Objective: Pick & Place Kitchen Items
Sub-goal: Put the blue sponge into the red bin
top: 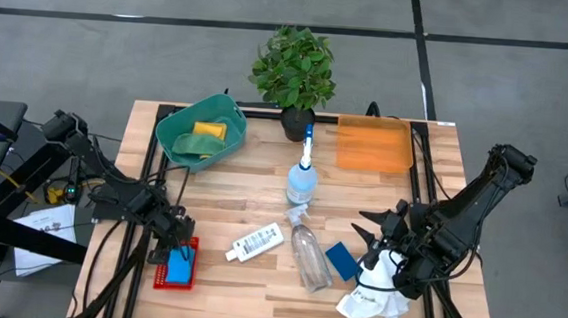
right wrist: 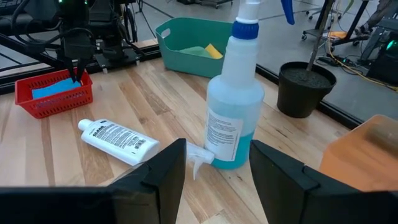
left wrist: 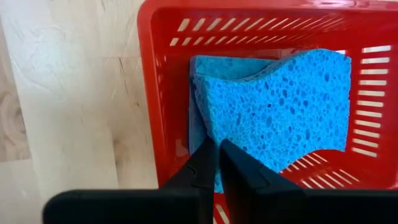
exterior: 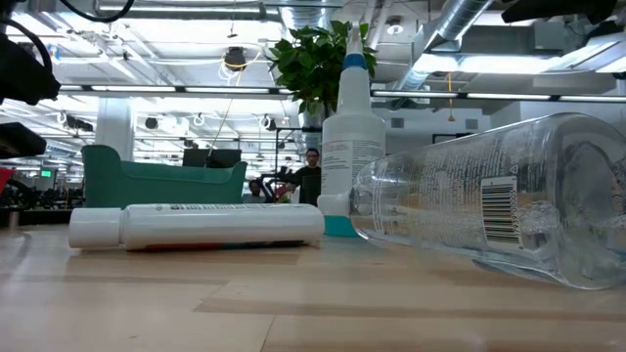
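Observation:
My left gripper [left wrist: 218, 149] points down into a red basket [top: 176, 268] at the table's front left, shut on a blue sponge [left wrist: 280, 106] that lies in the basket. My right gripper [right wrist: 217, 155] stands open above the table's right side and holds nothing. It looks toward an upright spray bottle [right wrist: 233, 99]. Below my right arm a white cloth [top: 373, 294] lies on the table, beside a second blue sponge [top: 342, 261]. A clear bottle [top: 309, 253] and a white labelled bottle [top: 255, 242] lie on their sides in the middle. My left gripper pinches the blue sponge's near edge [left wrist: 208, 127] between its two fingers, which stand almost together. The fingers come from above, slanting down. The sponge rests tilted on the basket's floor [left wrist: 311, 171].
A green bin [top: 201, 133] with a yellow and a green sponge stands at the back left. A potted plant [top: 293, 74] is at the back middle and an orange tray [top: 373, 145] at the back right. Bare wood shows between the basket and the white bottle.

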Tool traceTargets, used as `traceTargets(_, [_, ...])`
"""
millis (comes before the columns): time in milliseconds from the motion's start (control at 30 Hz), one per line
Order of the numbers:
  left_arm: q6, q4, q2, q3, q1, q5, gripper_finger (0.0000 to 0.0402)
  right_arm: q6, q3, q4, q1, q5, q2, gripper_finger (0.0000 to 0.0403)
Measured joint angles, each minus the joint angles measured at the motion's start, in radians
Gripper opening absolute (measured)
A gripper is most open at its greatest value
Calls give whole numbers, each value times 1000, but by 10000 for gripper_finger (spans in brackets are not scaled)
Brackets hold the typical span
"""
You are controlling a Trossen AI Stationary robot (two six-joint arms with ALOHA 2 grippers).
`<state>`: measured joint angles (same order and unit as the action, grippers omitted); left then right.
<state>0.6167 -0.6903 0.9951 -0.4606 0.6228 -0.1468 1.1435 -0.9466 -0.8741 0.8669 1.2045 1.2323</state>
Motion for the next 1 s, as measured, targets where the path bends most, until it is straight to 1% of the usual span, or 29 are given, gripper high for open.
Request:
traceTargets(400, [0, 0, 0, -1, 0, 4, 74, -2, 1, 0, 0, 0, 0, 171])
traceTargets(600, [-1, -1, -14, -1, 0, 4, 89, -2, 1, 0, 0, -1, 0, 171])
traceTargets(767, [-1, -2, -88, -1, 0, 4, 90, -2, 1, 0, 0, -1, 0, 171])
traceTargets(1000, [-2, 6, -241, -1, 0, 4, 90, -2, 1, 0, 0, -2, 0, 171])
